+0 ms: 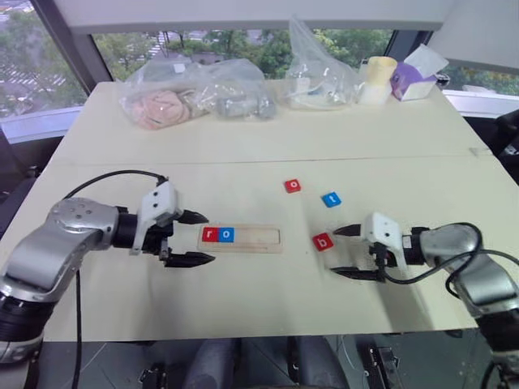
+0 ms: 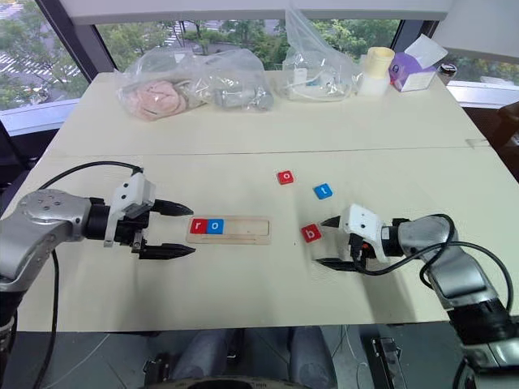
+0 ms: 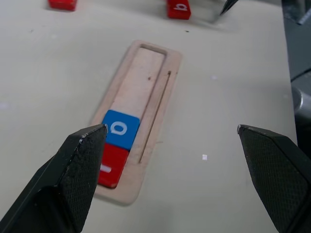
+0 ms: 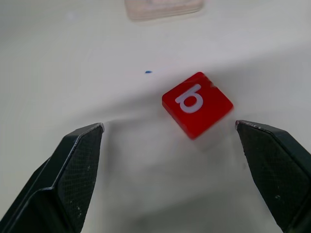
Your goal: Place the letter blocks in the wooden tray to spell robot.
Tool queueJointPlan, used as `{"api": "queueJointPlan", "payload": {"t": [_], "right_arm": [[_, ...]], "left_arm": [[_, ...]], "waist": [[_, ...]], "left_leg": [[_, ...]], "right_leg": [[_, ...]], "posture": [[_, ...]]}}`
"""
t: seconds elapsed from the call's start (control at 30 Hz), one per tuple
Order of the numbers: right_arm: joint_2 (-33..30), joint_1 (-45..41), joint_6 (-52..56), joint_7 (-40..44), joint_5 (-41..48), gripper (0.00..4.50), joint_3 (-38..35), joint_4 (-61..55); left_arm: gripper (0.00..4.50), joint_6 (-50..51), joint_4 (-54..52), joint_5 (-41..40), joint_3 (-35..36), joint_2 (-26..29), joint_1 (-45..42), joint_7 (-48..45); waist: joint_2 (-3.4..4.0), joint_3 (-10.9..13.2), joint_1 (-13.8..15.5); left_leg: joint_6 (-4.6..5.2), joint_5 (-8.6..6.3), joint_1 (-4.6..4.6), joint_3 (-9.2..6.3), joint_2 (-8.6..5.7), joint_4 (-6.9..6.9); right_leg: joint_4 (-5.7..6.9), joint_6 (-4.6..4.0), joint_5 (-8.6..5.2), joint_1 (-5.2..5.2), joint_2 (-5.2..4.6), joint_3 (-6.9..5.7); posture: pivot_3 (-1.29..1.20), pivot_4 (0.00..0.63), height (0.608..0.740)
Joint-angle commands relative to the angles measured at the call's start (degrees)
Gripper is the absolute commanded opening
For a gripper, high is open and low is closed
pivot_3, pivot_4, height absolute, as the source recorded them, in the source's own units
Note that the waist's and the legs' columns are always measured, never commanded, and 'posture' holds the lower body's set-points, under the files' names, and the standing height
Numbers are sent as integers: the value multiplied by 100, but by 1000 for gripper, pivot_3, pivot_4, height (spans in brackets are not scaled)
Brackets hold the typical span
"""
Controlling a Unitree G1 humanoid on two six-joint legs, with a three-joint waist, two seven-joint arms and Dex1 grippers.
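The tray (image 1: 241,237) lies flat on the table (image 1: 268,138) in front of me. Two blocks sit in its left end, side by side and touching: a red r (image 1: 210,235) and then a blue o (image 1: 226,235). The rest of the tray has nothing in it.

Three more blocks lie loose on the table, to the right of the tray. The red b (image 1: 323,241) is near the tray's right end. A red o (image 1: 292,186) and a blue t (image 1: 330,199) lie farther back.

My left claw (image 1: 197,238) is wide open, just beside the tray's left end. It holds nothing.

My right claw (image 1: 345,251) is wide open too. It holds nothing. The red b lies just in front of its fingers, not touching them.

At the far end of the table are some clear bags (image 1: 195,96).
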Motion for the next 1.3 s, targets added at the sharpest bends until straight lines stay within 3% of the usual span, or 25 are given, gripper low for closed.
{"api": "queueJointPlan", "payload": {"t": [0.03, 0.3, 0.4, 0.57, 0.87, 0.97, 1.3], "right_arm": [[173, -559, -845, 328, -261, 4471, 282, 808], [485, -1505, -1888, 1038, -477, 4471, 718, 2333], [421, -1510, -1992, 1434, -398, 3724, 777, 2428], [453, -1511, -1706, 1435, -379, 1181, 720, 2197], [1073, -1739, 2129, -60, 27, 1157, 696, -638], [1371, -1911, 2946, -509, -14, 1157, 872, -1110], [2137, -2161, 3137, -1294, -391, 1157, 1662, -866]], "left_arm": [[4500, 105, -421, -139, 288, 84, 234, 194], [4500, 351, -932, -354, 754, 201, 839, 570], [4500, 384, -1021, -400, 833, 215, 938, 650], [4500, 318, -976, -401, 840, 255, 1000, 699], [4500, 73, -469, -293, 831, 436, 858, 596], [4500, 74, -418, -324, 817, 473, 855, 553], [4500, 185, -441, -506, 808, 223, 902, 747]], "waist": [[-1, 0, 1], [-3, 2, -11], [-3, 2, 11], [-2, 2, 3], [3, 2, -2], [2, 2, 10], [2, 2, -14]], "left_leg": [[0, 0, -1, -1, -2, -1], [-2, 0, 24, -7, 2, -2], [-4, -1, 38, -7, 1, -2], [-4, -1, 38, -8, -1, -3], [-4, -1, 16, -9, 4, -18], [-5, 1, -13, -8, 0, -15], [-5, 1, -12, -2, -4, -13]], "right_leg": [[0, 2, -1, 0, -1, 0], [5, 0, 0, 19, 9, 0], [3, 0, -1, 35, 6, 0], [2, 0, -1, 35, 4, 1], [19, -2, -1, -12, 7, 14], [21, 0, 1, -39, 8, 14], [14, 1, 2, -35, 6, 14]], "posture": [[0, 150, 740], [0, 150, 740], [0, 150, 740], [0, 150, 740], [0, 150, 740], [0, 150, 740], [0, 150, 740]]}}
